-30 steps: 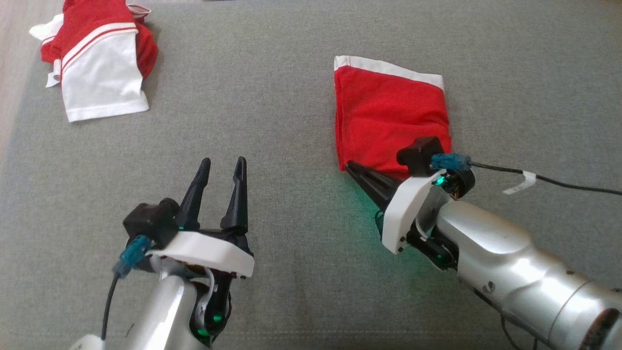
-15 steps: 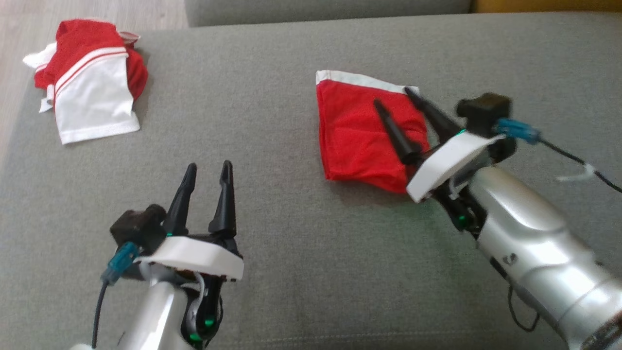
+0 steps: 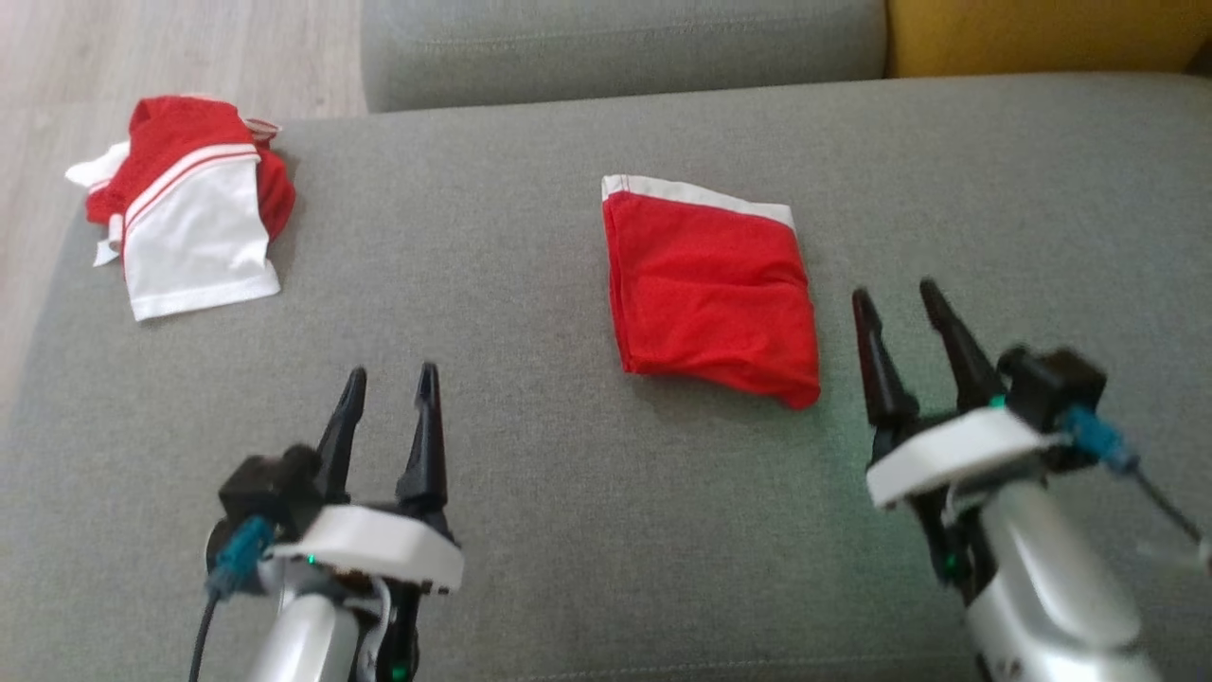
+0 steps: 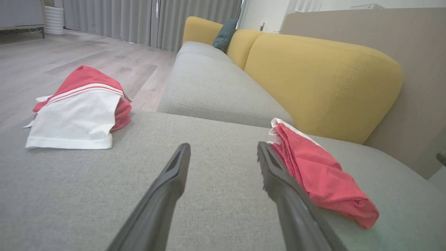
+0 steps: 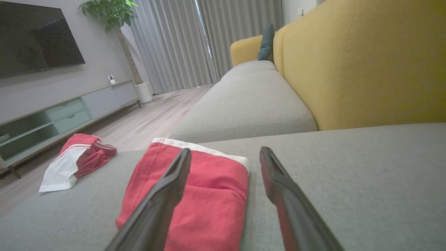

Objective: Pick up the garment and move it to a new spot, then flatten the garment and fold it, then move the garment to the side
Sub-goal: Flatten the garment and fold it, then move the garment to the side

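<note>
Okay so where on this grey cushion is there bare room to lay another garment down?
Widest bare patch: the cushion between the red-and-white pile and the folded red garment. Also free: right of the folded garment, toward the yellow backrest. Crowded: the far left corner, where the pile sits near the edge.

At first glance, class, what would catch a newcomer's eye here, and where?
The folded red garment with a white band lies mid-cushion on the grey sofa, free of both grippers. A crumpled red-and-white garment sits at the cushion's far left corner. The left gripper and right gripper hover open in the foreground.
</note>
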